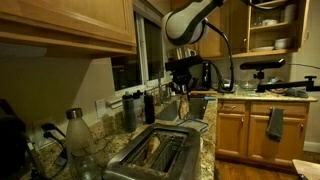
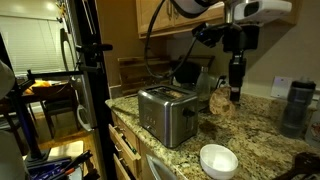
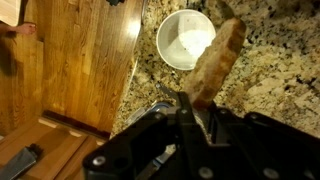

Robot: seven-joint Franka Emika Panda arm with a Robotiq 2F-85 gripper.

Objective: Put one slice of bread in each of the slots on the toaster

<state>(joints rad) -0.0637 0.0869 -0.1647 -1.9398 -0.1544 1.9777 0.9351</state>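
Slice of bread (image 3: 216, 58) is clamped at one end in the nearly closed jaws of my gripper (image 3: 190, 102), jutting ahead of the hand above the counter (image 3: 285, 60), toaster (image 2: 165, 115) lower and apart.

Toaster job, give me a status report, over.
End effector shut on the slice of bread, held above the counter. Toaster stands apart, slice not yet over its slots. White bowl sits below.

Golden-brown slice of bread (image 3: 218, 55) held aloft over the counter (image 3: 270, 70) — shiny silver toaster (image 2: 165, 115) stands apart.
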